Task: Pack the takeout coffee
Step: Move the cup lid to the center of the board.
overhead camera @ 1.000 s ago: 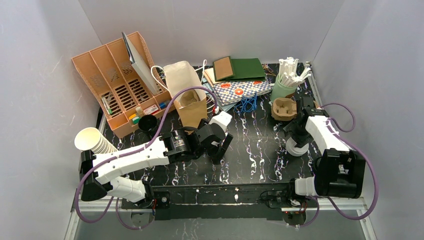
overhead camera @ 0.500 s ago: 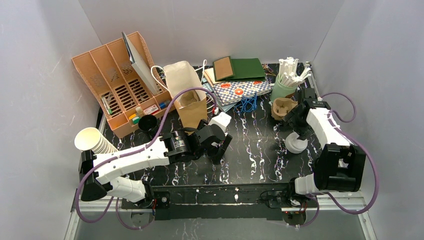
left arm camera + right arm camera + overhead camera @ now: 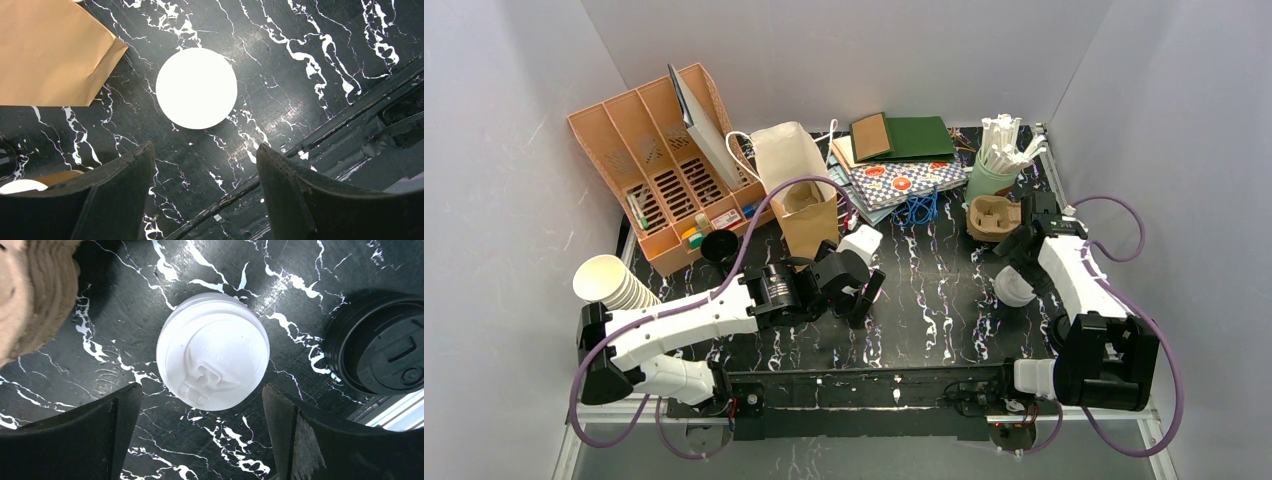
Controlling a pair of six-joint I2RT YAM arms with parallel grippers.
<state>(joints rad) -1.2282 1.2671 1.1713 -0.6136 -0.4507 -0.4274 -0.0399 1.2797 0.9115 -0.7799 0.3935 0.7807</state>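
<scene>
Left of centre on the tabletop [image 3: 924, 320], left pincer [image 3: 205, 150] open and empty, poised over a white round lid [image 3: 196, 88] lying flat just beside the brown paper bag [image 3: 50, 50]. Further right, right pincer [image 3: 201, 389] spread wide above a short stack of white cup lids, fingers clear of it. Upright there, near the pulp cup carrier [image 3: 30, 295].

High overview, two downward wrist close-ups

Tan desk organizer [image 3: 664, 165] back left, black cup [image 3: 719, 245] beside it, tilted stack of cream cups [image 3: 612, 282], green holder [image 3: 989, 182] of white sticks [image 3: 1009, 138]
</scene>
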